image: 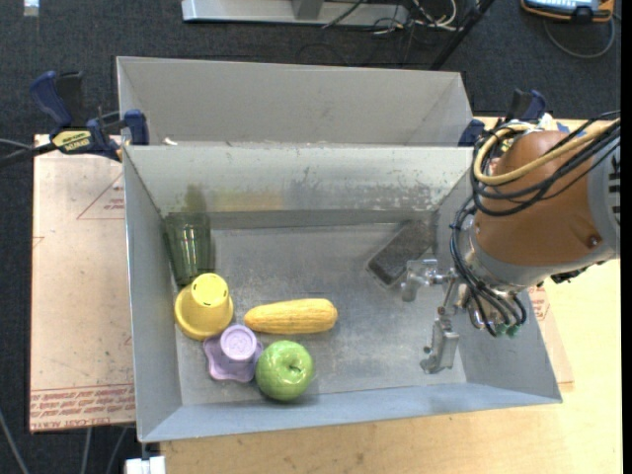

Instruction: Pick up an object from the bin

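While the arm reaches in from the right of the frame, the gripper hangs low over the right part of the bin. Its two fingers stand wide apart, and nothing is between them. One finger points to the upper left and the other points down to the lower edge of the frame. Under them is bare grey floor.

Just up and left of the upper finger is a dark grey flat thing.

Behind the fingers sits the round orange cover of the arm, with cables looped around it.

Most of the things to pick lie in the lower left part of the bin, well apart from the gripper. Of these, the nearest to it is a yellow corn cob, lying on its side. Just below the cob is a green apple. A small purple cup with a wavy edge touches the apple on its left. Above the purple cup is a yellow cup. A dark green glass stands by the left wall, right above the yellow cup.
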You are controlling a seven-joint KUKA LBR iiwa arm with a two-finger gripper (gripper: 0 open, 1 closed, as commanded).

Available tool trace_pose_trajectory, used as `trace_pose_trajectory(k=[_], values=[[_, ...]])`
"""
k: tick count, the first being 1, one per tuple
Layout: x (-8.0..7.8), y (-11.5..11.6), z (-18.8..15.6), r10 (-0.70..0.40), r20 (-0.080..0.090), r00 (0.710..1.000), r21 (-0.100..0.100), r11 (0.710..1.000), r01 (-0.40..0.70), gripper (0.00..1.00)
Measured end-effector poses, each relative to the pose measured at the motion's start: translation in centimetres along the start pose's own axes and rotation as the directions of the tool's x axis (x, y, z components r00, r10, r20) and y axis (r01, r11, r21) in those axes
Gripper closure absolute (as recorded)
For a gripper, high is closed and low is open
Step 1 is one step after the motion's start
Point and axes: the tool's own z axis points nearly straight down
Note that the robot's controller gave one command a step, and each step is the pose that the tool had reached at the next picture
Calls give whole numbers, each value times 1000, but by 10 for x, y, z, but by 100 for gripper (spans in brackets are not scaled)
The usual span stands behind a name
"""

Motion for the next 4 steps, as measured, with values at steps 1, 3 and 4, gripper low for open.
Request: trace_pose_trajectory(k=[1,3,4], values=[[-2,0,-4,-2,8,1000,1,1000,2,0],[-71,-44,90,-71,1,997,-1,997,71,0],[-120,-50,65,-317,14,948,5,948,317,0]])
